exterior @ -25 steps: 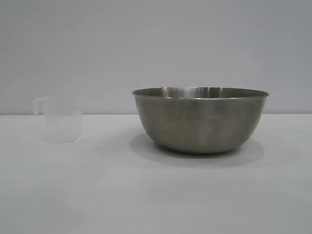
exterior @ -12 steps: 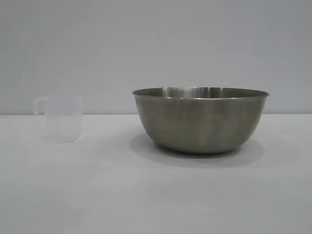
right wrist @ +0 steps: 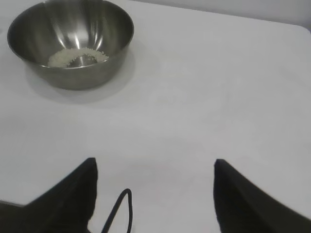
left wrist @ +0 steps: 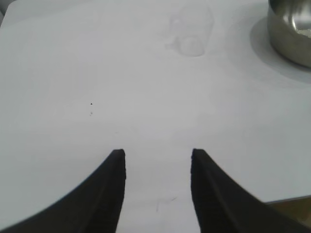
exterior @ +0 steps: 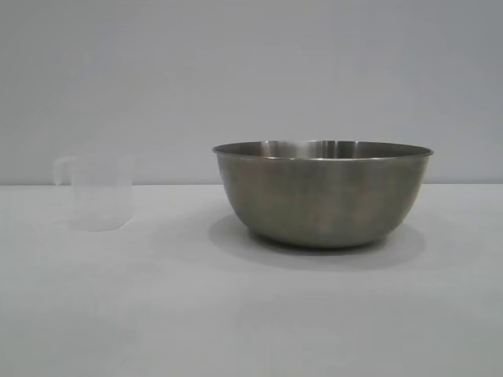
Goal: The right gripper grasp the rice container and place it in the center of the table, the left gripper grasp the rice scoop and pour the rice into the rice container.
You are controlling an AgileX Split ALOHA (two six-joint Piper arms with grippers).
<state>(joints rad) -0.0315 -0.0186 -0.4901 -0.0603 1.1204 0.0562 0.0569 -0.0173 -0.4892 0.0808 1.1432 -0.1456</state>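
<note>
The rice container (exterior: pixel 323 192), a wide steel bowl, stands on the white table (exterior: pixel 157 314) a little right of the middle. The right wrist view shows the rice container (right wrist: pixel 71 42) from above with a thin patch of rice (right wrist: pixel 77 57) on its bottom. The rice scoop (exterior: pixel 98 192), a translucent plastic cup with its handle to the left, stands upright at the left. In the left wrist view the rice scoop (left wrist: pixel 192 29) sits far off. My left gripper (left wrist: pixel 158 155) is open over bare table. My right gripper (right wrist: pixel 154 165) is open too, well away from the bowl. Neither holds anything.
A plain grey wall (exterior: pixel 236 78) closes off the back of the table. A thin black cable loop (right wrist: pixel 121 206) hangs by the right gripper. The table's far edge (right wrist: pixel 218 14) runs behind the bowl in the right wrist view.
</note>
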